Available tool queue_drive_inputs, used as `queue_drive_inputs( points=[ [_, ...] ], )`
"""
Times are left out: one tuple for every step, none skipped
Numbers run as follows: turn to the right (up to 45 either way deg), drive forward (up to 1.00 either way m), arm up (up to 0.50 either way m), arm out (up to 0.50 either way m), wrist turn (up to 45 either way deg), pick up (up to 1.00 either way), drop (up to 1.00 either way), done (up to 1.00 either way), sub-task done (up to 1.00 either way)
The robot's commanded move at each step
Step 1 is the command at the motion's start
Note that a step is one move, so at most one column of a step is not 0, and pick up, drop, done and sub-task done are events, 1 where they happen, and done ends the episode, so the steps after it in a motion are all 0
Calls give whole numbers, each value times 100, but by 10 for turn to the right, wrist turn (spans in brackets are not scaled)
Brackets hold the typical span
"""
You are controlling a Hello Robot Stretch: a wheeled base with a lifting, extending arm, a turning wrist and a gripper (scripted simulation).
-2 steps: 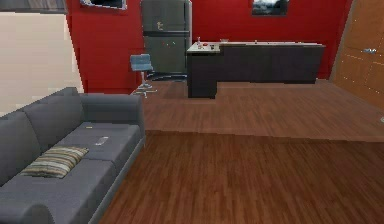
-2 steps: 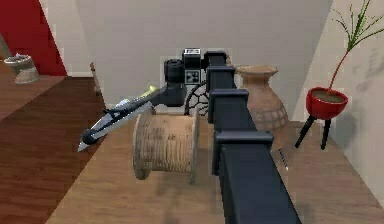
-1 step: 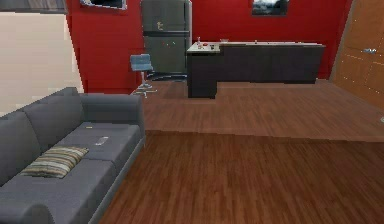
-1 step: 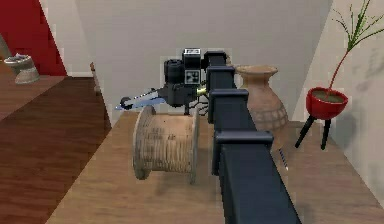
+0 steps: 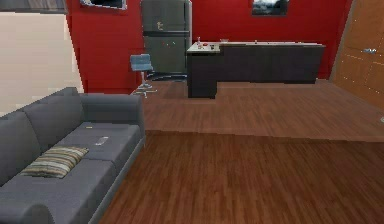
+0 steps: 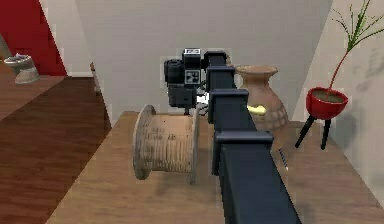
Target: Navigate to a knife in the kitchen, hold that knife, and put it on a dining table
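A dark kitchen counter (image 5: 255, 62) stands against the red back wall in the forward view, with small red and white blobs on its left end; no shape there reads as a knife. In the arm side view my arm (image 6: 240, 150) rises from the bottom edge. My gripper (image 6: 183, 82) hangs at the arm's far end, above a wooden cable spool (image 6: 165, 143) lying on its side. I cannot tell whether it holds anything.
A grey sofa (image 5: 70, 150) with a striped cushion (image 5: 55, 160) fills the forward view's lower left. A grey fridge (image 5: 165, 38) and a blue chair (image 5: 142, 65) stand left of the counter. Beside the arm are a tan vase (image 6: 258, 95) and a red plant pot (image 6: 326, 102) on legs.
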Motion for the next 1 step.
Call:
queue_drive_inputs(
  points=[
    [0, 0, 0, 0, 30, 0, 0, 0, 0]
  ],
)
